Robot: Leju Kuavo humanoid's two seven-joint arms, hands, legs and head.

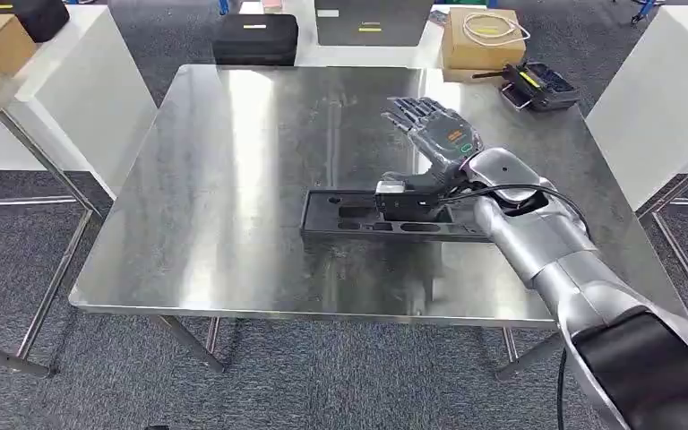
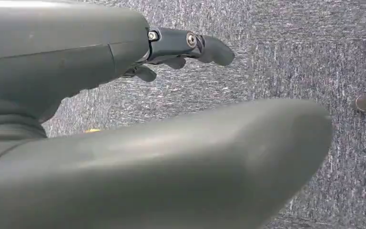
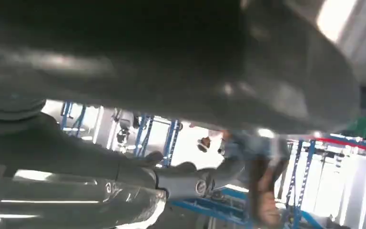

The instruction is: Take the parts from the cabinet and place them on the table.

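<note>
part (image 1: 385, 218) lies flat on the steel table (image 1: 215, 179), so this placement looks done

right hand (image 1: 434, 130) hovers just above it, fingers spread, holding nothing; left hand (image 2: 181, 47) hangs over carpet, empty, fingers loosely extended; whether more parts remain i cannot tell

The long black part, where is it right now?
In the head view the black part lies flat on the steel table, right of centre, beneath the right hand.

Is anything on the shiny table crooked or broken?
Nothing stands out. The long black part lies flat on the metal table, roughly square to its front edge, with no damage visible. The right hand is above it, fingers spread and empty.
</note>
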